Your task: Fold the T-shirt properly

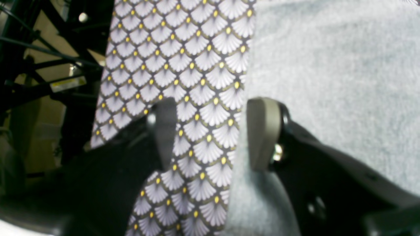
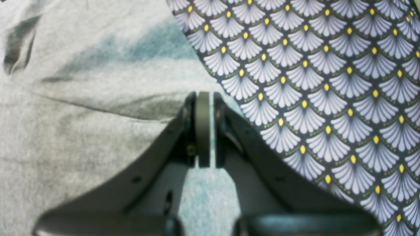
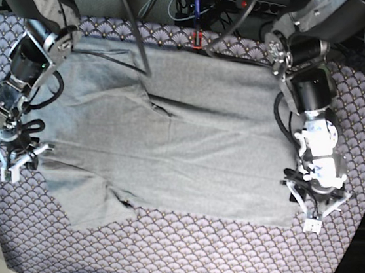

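Overhead, the T-shirt point(image 3: 189, 137) lies spread on the counter's fan-patterned tablecloth point(image 3: 221, 259) — left hand point(image 3: 312, 214) wide at its hem corner, right hand point(image 3: 16, 164) pinched closed at the sleeve edge; cables behind.

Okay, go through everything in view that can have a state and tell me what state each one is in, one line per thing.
T-shirt: spread on the tablecloth, partly folded, creased, one sleeve sticking out at the near edge.
Left gripper: open, jaws astride the shirt's edge, one finger above cloth, one above shirt.
Right gripper: shut, at the shirt's edge; a pinch of fabric cannot be confirmed.
Tablecloth: lying flat under the shirt.
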`<state>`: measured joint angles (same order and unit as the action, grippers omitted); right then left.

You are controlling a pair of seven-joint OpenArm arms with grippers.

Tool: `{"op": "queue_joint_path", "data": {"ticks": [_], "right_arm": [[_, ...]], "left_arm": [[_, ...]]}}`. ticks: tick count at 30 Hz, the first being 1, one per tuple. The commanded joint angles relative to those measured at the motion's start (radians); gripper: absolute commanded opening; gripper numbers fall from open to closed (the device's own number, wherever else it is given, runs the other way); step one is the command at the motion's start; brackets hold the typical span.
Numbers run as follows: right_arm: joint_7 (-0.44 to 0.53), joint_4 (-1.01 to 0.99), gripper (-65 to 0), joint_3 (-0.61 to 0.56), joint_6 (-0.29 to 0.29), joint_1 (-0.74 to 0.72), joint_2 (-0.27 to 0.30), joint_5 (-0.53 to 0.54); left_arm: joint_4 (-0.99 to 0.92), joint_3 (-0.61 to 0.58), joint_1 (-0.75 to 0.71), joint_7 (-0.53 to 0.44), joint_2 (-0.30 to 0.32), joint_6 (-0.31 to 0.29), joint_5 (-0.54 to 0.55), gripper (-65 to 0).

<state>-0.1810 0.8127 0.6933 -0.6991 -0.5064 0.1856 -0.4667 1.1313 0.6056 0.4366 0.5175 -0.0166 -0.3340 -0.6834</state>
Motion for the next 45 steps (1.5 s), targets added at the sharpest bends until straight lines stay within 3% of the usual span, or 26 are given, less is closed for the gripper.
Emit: {"op": "queue_joint_path", "data": {"ticks": [1, 18, 23, 28, 31, 37, 43, 45], "right_arm": [[0.025, 0.017, -65.0, -0.001, 0.001, -0.013, 0.015, 0.013], [0.025, 0.02, -65.0, -0.002, 0.001, 0.051, 0.036, 0.012], [0.087, 0.014, -65.0, -0.004, 0.001, 0.055, 0.033, 0.009], [0.016, 0.006, -65.0, 0.004, 0.001, 0.001, 0.036, -0.109], [-0.013, -0.023, -65.0, 0.013, 0.001, -0.025, 0.038, -0.111], [0.053, 0.014, -65.0, 0.01, 0.001, -0.019, 0.024, -0.109], [0.008, 0.009, -64.7, 0.01, 0.001, -0.065, 0.035, -0.112], [-0.004, 0.009, -61.9, 0.01, 0.001, -0.073, 0.044, -0.112]], "left_arm": [[0.022, -0.003, 0.015, -0.02, 0.007, 0.006, 0.004, -31.5], [0.023, -0.003, -0.015, -0.02, 0.007, 0.003, 0.004, -31.5], [0.023, -0.003, -0.015, -0.02, 0.007, 0.003, 0.004, -31.5], [0.023, -0.002, -0.015, -0.02, -0.006, 0.002, 0.004, -31.5], [0.023, -0.002, -0.015, -0.02, -0.01, 0.002, 0.004, -31.5], [0.026, -0.002, -0.015, -0.018, -0.019, 0.002, 0.003, -31.5], [0.072, -0.002, -0.015, 0.037, -0.019, 0.003, 0.003, -31.5], [0.089, -0.002, -0.012, 0.051, -0.019, 0.003, 0.003, -31.5]]}}
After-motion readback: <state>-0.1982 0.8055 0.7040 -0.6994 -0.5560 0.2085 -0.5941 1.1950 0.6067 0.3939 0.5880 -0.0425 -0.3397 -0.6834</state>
